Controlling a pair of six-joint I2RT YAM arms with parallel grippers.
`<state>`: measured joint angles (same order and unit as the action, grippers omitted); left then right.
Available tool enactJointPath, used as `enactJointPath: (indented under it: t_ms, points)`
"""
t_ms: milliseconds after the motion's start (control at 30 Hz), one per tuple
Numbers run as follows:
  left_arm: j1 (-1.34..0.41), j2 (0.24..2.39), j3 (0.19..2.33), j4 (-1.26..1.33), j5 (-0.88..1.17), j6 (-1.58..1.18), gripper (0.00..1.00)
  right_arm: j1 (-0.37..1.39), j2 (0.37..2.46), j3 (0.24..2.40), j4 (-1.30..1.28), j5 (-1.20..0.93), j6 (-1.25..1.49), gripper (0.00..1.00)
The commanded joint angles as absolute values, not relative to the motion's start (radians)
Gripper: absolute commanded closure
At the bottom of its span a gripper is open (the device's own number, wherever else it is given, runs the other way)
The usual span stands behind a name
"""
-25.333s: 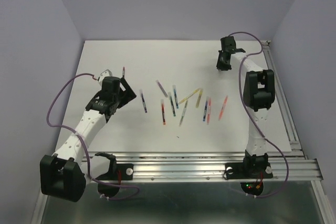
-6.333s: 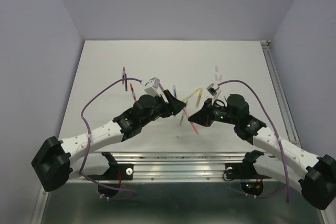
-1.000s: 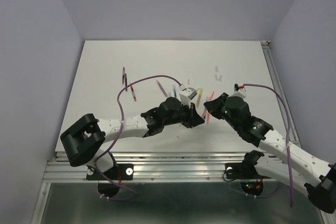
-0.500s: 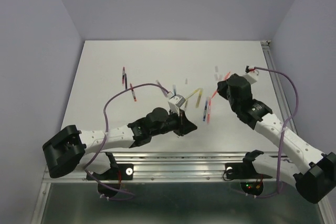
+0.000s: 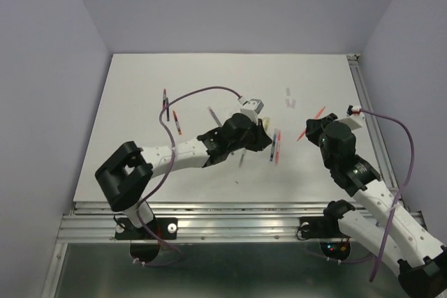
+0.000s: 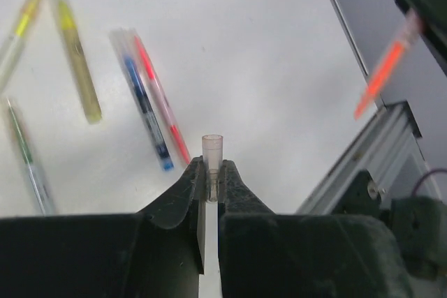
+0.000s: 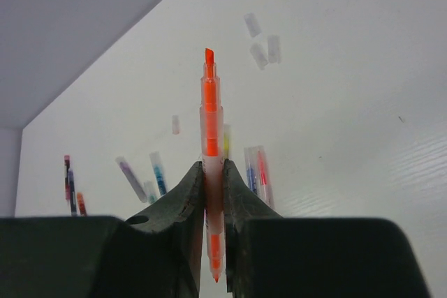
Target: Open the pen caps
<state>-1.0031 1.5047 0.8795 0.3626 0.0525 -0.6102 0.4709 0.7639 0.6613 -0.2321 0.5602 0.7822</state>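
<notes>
My left gripper [image 6: 211, 171] is shut on a short clear pen cap [image 6: 211, 150] that sticks out past its fingertips. In the top view that gripper [image 5: 261, 135] hangs over the pens in the middle of the table. An orange pen [image 7: 211, 127], bare tip pointing up, is pinched in my shut right gripper [image 7: 213, 169]. From above, this gripper [image 5: 314, 126] holds the orange pen [image 5: 311, 122] to the right of the pile. The left wrist view catches the orange pen [image 6: 383, 69] at upper right. Three loose pen caps [image 7: 260, 54] lie on the table beyond.
A blue pen [image 6: 144, 111], a red pen [image 6: 162, 102], yellow pens [image 6: 77, 68] and a green pen [image 6: 28, 160] lie on the white table [image 5: 140, 165]. More pens [image 5: 171, 111] lie far left. A metal rail [image 5: 371, 127] runs along the right edge.
A second ago the two grippers were close together over the pile. They have drawn apart: the right one went right with the orange pen, the left swung back over the pile with the cap.
</notes>
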Motion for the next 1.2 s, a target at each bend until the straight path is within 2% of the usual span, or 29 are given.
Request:
enactJointPath:
  t_ms: [0,200,400,600,833,1167]
  points:
    - [-0.947,1.695,1.151,0.266,0.009,-0.548,1.00,0.472,0.683,0.594,-0.230,0.526,0.793,0.99]
    - [-0.845,2.111,1.596,0.145,0.133,-0.587,1.00,0.474,0.582,0.563,-0.290,0.511,0.785,0.94]
    - [-0.813,2.397,2.053,0.019,0.182,-0.656,1.00,0.474,0.515,0.543,-0.319,0.514,0.776,0.94]
    - [-0.778,2.607,2.337,0.006,0.256,-0.819,1.00,0.474,0.459,0.538,-0.360,0.555,0.785,0.94]
    - [-0.775,2.617,2.326,0.038,0.209,-0.845,0.92,0.474,0.445,0.526,-0.342,0.540,0.782,0.93]
    - [-0.765,2.605,2.260,0.002,0.199,-0.856,0.87,0.474,0.453,0.523,-0.344,0.543,0.793,0.93]
